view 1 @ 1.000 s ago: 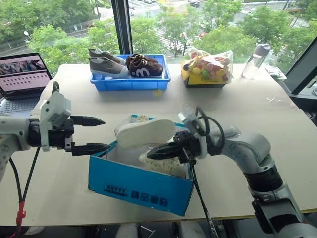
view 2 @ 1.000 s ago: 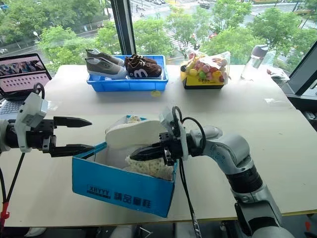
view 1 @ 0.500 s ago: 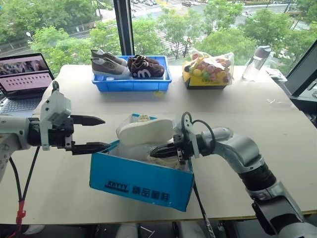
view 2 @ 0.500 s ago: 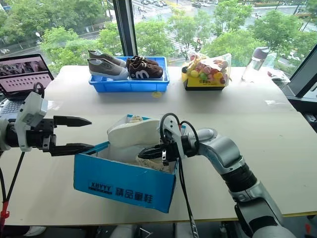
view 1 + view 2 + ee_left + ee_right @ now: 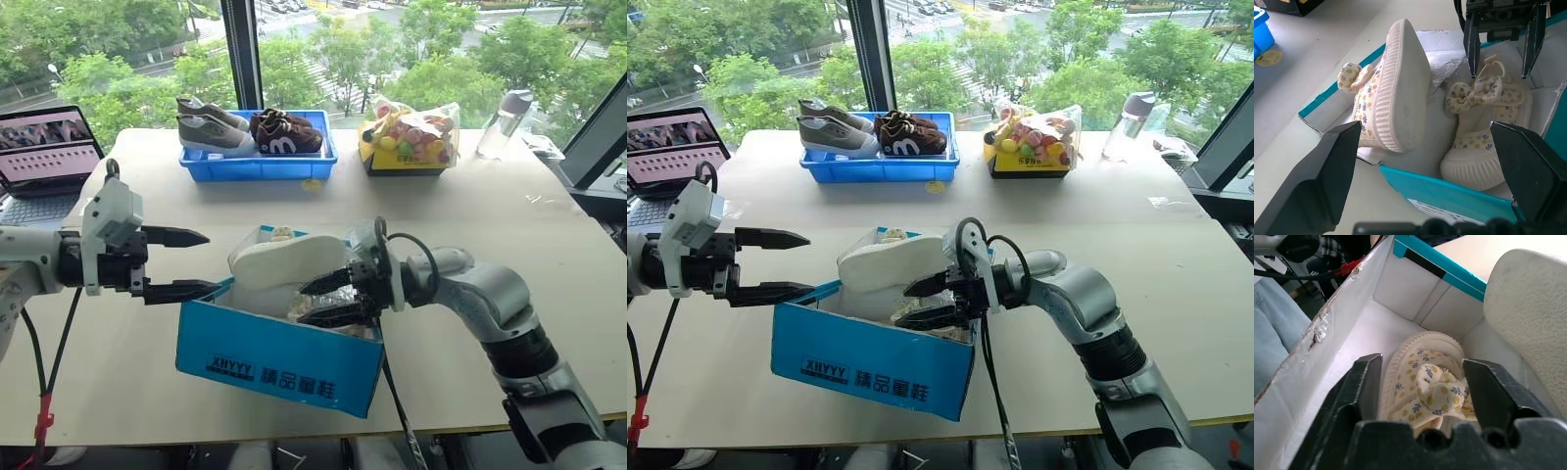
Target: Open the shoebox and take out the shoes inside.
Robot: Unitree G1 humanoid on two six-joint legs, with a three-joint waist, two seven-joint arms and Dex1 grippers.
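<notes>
Although the shoebox [image 5: 279, 354] already stands open near the table's front edge, both shoes are in it, so the taking out is, as I judge it, all left to do. Off the box's left end hangs the left gripper [image 5: 188, 263], jaws wide and empty, its lower finger close over the box's left corner. Just to its right, one shoe [image 5: 284, 262] stands on edge, pale sole up, propped above the box rim. Further right, the right gripper [image 5: 328, 298] reaches in over the box's right side, fingers spread and holding nothing, straddling the second shoe [image 5: 1426, 384], which lies flat on the box floor directly beneath them.
</notes>
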